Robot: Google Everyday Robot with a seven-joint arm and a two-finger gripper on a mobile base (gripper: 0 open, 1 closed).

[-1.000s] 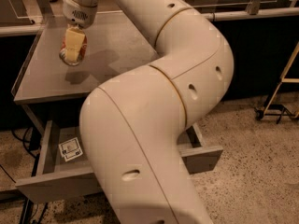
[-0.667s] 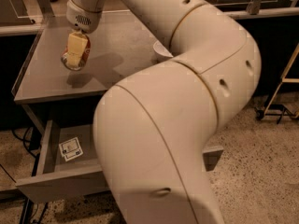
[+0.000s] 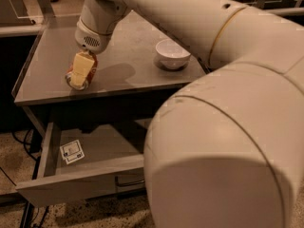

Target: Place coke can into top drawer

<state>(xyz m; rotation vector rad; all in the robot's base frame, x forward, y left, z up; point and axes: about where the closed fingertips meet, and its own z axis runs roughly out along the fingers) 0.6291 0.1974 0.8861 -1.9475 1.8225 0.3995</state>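
The red-orange coke can (image 3: 91, 69) is held in my gripper (image 3: 81, 71), with one pale finger (image 3: 80, 64) lying across its front. The can hangs tilted over the front left part of the grey countertop (image 3: 133, 75); I cannot tell whether it touches the surface. Below the counter the top drawer (image 3: 76, 185) stands pulled open, grey and shallow, with a small white square tag (image 3: 71, 151) on its floor at the left. The drawer's right part is hidden behind my arm, but its handle mostly shows.
A white round bowl (image 3: 172, 54) sits on the counter to the right of the can. My large cream arm (image 3: 223, 127) fills the right and lower right of the view. A speckled floor (image 3: 14, 160) with dark cables lies at the left.
My gripper has carried the can toward the counter's front edge and lower. The arm has swung, and the white bowl now shows in full.
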